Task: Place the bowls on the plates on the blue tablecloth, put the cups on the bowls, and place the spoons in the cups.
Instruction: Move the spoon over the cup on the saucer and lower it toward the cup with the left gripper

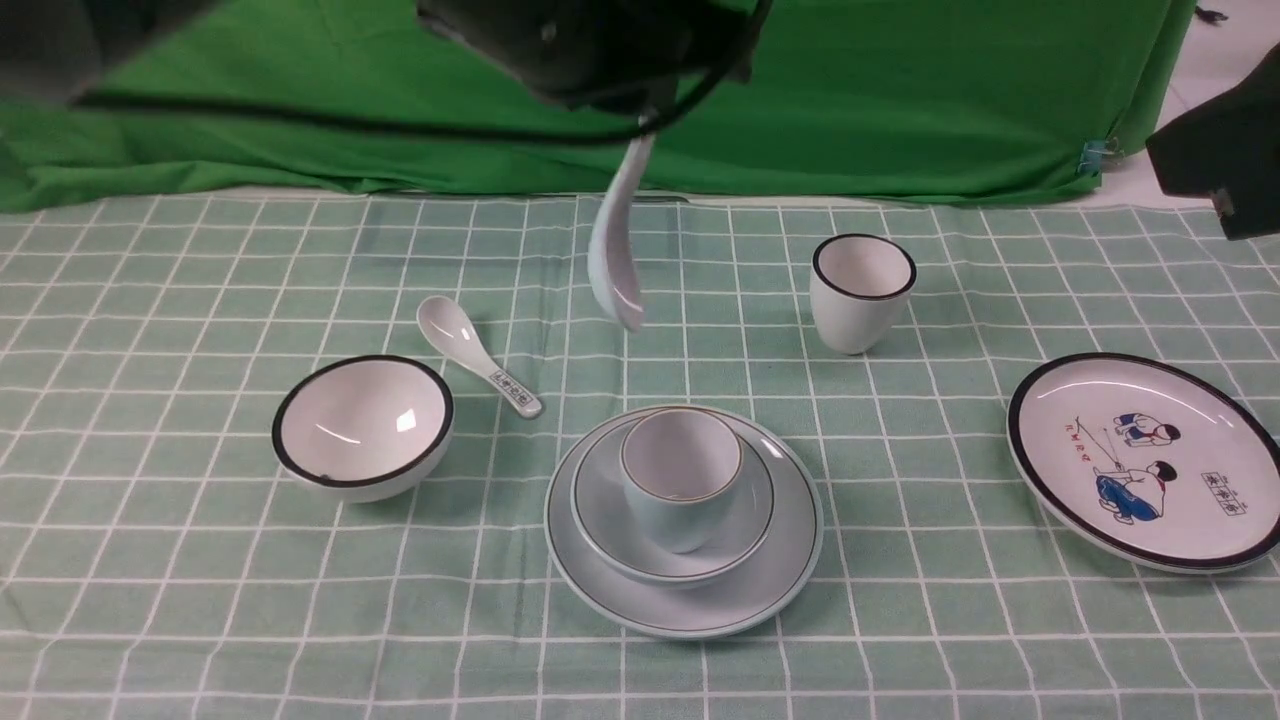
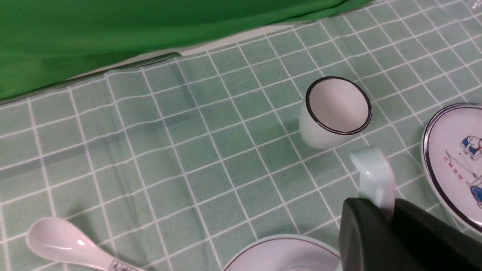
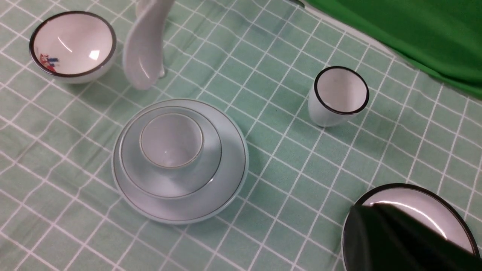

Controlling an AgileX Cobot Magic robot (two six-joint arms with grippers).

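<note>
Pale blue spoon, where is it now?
Front view: the pale blue spoon hangs centrally from the left gripper, beyond the pale blue cup, between white spoon and white cup.

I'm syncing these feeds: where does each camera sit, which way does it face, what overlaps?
Front: between the arms, facing forward over the blue tablecloth; left arm above, right arm at right edge.
Left wrist: looks down past left tool, shut on pale blue spoon.
Right wrist: looks down past right tool at pale blue plate.
Shared: white cup in all.
</note>
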